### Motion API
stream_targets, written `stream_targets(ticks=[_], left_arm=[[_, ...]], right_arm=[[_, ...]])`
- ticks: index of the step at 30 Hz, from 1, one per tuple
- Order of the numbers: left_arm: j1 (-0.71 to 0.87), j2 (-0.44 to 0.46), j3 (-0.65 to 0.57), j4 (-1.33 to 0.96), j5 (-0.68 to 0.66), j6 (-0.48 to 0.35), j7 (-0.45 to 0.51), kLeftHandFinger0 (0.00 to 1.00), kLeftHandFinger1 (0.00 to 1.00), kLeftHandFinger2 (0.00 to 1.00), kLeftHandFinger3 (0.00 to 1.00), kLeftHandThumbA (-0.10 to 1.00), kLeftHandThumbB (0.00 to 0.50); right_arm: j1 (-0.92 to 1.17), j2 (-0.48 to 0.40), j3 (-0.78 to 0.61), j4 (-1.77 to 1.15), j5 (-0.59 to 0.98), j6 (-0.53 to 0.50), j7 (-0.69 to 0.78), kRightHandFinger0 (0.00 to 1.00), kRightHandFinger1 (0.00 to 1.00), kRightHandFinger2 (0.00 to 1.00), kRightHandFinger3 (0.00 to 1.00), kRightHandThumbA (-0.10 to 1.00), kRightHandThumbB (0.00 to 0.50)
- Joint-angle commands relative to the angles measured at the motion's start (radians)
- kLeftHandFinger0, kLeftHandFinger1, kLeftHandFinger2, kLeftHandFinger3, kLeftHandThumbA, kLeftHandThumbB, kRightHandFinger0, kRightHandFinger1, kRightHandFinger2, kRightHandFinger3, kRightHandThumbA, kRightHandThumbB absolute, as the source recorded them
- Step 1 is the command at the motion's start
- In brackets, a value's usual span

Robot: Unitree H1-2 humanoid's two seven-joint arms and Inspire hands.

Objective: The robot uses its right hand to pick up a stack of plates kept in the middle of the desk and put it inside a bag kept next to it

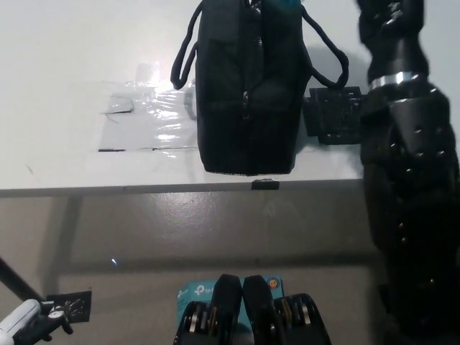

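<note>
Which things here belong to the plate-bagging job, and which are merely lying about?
Job: black bag; right arm, reaching up beside the bag; blue sliver at the bag's top, possibly the plates.
Lying about: clear plastic sheet; black patch; resting left hand, lower left; blue box on the floor.

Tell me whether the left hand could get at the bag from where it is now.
Probably not: the left hand hangs low beside the floor, below the table edge, while the bag sits up on the tabletop.
</note>
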Motion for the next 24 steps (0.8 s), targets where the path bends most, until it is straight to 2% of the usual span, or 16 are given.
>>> stream_targets(ticks=[1,5,8,11,17,19,20,24], left_arm=[[-0.013,0.008,0.013,-0.034,0.013,0.014,-0.015,0.74,0.85,0.95,1.0,0.77,0.192],[-0.016,0.008,0.01,-0.033,0.02,0.014,-0.017,0.73,0.84,0.95,1.0,0.75,0.169],[-0.015,0.009,0.007,-0.033,0.017,0.014,-0.01,0.72,0.83,0.94,1.0,0.75,0.196],[-0.016,0.006,0.009,-0.032,0.011,0.014,-0.008,0.72,0.84,0.95,1.0,0.75,0.194],[-0.016,0.013,-0.001,-0.029,0.016,0.014,-0.004,0.71,0.83,0.94,1.0,0.77,0.201],[-0.02,0.008,0.009,-0.031,0.02,0.014,-0.015,0.75,0.84,0.95,1.0,0.78,0.215],[-0.021,0.005,0.012,-0.034,0.025,0.014,-0.02,0.75,0.84,0.95,1.0,0.77,0.207],[-0.022,0.005,0.014,-0.037,0.033,0.014,-0.026,0.76,0.86,0.96,1.0,0.75,0.183]], right_arm=[[-0.015,-0.029,0.047,0.004,-0.165,-0.053,0.0,0.0,0.0,0.0,0.0,-0.1,0.218],[0.014,-0.041,0.069,0.011,-0.217,-0.044,-0.007,0.0,0.0,0.0,0.0,-0.1,0.226],[0.034,-0.036,0.075,0.028,-0.248,-0.069,-0.016,0.0,0.0,0.0,0.0,-0.1,0.225],[0.042,-0.038,0.089,0.049,-0.275,-0.088,-0.012,0.0,0.0,0.0,0.0,-0.1,0.236],[0.049,-0.039,0.115,0.083,-0.347,-0.135,-0.03,0.0,0.0,0.0,0.0,-0.1,0.225],[0.052,-0.031,0.112,0.093,-0.347,-0.149,-0.032,0.0,0.0,0.0,0.01,-0.1,0.225],[0.063,-0.02,0.114,0.1,-0.348,-0.153,-0.035,0.0,0.0,0.02,0.01,-0.1,0.243],[0.097,0.01,0.124,0.13,-0.369,-0.182,-0.049,0.0,0.0,0.0,0.01,-0.1,0.232]])
